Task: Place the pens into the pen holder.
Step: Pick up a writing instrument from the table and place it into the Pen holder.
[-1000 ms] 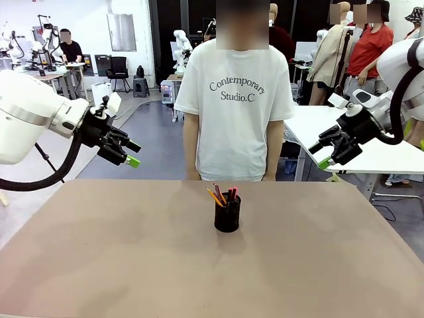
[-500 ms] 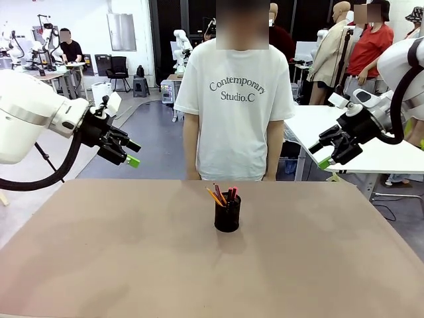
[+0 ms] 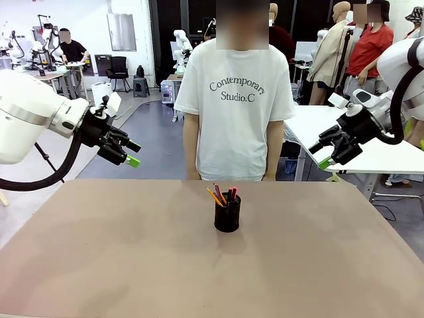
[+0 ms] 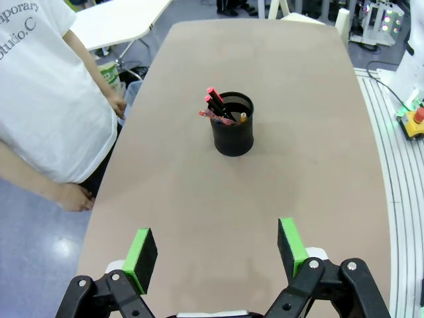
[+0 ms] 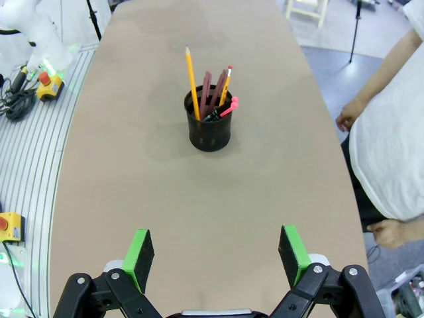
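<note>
nothing moved: pens (image 3: 223, 193) upright in black mesh pen holder (image 3: 227, 213), both grippers agape.

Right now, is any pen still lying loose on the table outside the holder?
No: the pens all stand inside the pen holder, and the table around it is bare.

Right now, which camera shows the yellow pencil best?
The right wrist view: the yellow pencil stands tall out of the black cup, nearly whole and sharp. The front view shows a small orange tip above the rim. The left wrist view shows a bit of yellow inside the cup.
</note>
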Available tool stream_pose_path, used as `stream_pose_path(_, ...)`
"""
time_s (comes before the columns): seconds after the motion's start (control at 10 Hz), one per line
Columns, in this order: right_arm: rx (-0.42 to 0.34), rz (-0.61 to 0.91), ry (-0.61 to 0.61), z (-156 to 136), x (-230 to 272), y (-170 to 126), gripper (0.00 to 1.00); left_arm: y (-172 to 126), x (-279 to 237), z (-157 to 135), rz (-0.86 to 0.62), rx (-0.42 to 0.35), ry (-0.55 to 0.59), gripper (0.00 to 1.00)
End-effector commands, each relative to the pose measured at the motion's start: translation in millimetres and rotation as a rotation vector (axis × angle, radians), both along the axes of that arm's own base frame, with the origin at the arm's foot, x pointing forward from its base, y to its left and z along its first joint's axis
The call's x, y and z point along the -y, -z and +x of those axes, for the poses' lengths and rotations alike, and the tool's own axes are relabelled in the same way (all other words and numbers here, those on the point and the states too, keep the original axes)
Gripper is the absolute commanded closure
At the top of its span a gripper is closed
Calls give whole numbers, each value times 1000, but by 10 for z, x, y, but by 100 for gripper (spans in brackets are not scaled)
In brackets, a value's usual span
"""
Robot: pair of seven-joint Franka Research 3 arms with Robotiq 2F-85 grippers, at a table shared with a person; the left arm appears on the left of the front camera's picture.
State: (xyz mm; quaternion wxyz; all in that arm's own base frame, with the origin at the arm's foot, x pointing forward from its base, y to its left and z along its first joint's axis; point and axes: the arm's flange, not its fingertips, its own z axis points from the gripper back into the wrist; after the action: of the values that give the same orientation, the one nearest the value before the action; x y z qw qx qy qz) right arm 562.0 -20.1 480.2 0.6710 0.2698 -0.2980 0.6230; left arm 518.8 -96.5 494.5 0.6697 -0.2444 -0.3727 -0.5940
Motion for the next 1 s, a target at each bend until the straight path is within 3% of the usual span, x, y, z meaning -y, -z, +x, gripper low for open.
stream_pose_path(0.0,8,9,0,-1,-1,-24,0,-24,8,12,13,-4,-5,5)
stream_pose_path(0.9,8,9,0,-1,-1,-24,0,-24,8,12,13,-4,-5,5)
